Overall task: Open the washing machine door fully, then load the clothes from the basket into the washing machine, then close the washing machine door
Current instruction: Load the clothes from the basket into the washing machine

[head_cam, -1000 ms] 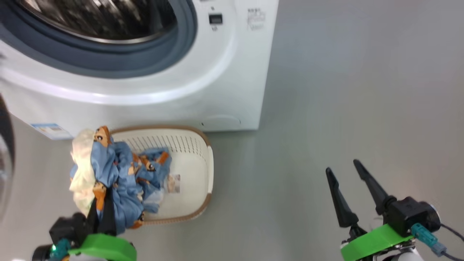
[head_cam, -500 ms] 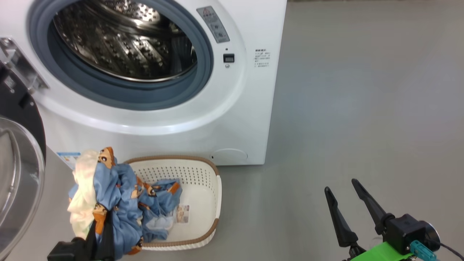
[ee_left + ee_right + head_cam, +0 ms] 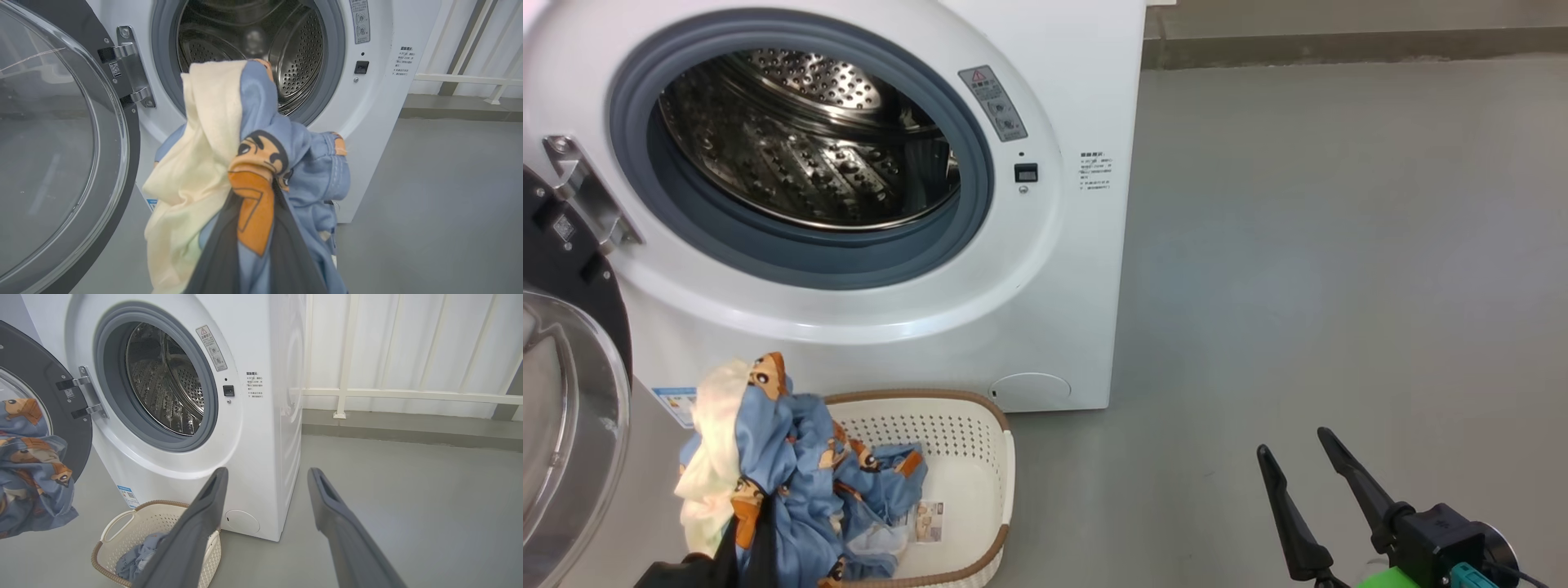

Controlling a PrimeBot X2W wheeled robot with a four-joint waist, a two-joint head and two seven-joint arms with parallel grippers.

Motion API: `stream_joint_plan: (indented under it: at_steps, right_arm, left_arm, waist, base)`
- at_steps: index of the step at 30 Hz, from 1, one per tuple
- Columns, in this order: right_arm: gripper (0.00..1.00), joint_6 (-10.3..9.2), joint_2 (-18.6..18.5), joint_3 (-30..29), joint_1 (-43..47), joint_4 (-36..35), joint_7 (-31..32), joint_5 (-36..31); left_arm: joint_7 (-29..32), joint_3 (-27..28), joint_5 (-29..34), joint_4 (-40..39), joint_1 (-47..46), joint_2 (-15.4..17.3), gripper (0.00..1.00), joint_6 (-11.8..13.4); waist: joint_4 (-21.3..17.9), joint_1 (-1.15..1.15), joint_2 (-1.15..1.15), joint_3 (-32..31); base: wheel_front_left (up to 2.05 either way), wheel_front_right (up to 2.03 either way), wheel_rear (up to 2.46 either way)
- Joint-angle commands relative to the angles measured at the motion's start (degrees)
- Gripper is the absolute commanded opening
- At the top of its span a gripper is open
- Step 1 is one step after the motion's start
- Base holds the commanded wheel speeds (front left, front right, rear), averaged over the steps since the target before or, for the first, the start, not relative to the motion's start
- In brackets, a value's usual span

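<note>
The washing machine [image 3: 1045, 269] stands with its steel drum [image 3: 809, 147] exposed. The washing machine door [image 3: 564, 408] is swung out to the left, glass bowl facing me. My left gripper [image 3: 752, 527] is shut on a bundle of the clothes [image 3: 760, 441], blue with orange prints and a cream part, held above the basket's left end. In the left wrist view this bundle [image 3: 249, 139] hangs in front of the drum opening, with the left gripper [image 3: 255, 212] clamped on it. More blue cloth [image 3: 882, 482] lies in the basket [image 3: 1005, 457]. My right gripper [image 3: 1294, 445] is open and holds nothing.
Bare grey floor [image 3: 1339, 286] stretches to the right of the machine. A white railing [image 3: 408, 394] and pale wall panels run behind it. The basket [image 3: 122, 516] sits on the floor right against the machine's front, below the drum opening.
The head camera has tilted upward, bringing the whole drum opening into view. The left gripper's bundle has risen a little relative to the basket. The right gripper stays open.
</note>
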Motion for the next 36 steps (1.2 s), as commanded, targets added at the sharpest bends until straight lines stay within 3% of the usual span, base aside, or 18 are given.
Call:
stream_joint_plan:
  at_steps: [1, 36]
  right_arm:
    - [1.00, 0.09, -0.1, 1.3, -0.6, -1.8, 0.0, 0.2]
    - [1.00, 0.09, -0.1, 1.7, -0.3, -3.0, 0.6, 0.6]
  left_arm:
    - [0.0, 1.9, 0.3, -2.0, -1.1, 1.1, 0.00, 0.6]
    - [0.1, 0.9, -1.0, -0.7, -3.1, 1.2, 0.00, 1.8]
  waist:
    - [-0.1, 0.00, 0.00, 0.0]
    - [-0.3, 0.00, 0.00, 0.7]
  base:
    - [0.00, 0.00, 0.00]
    - [0.00, 0.00, 0.00]
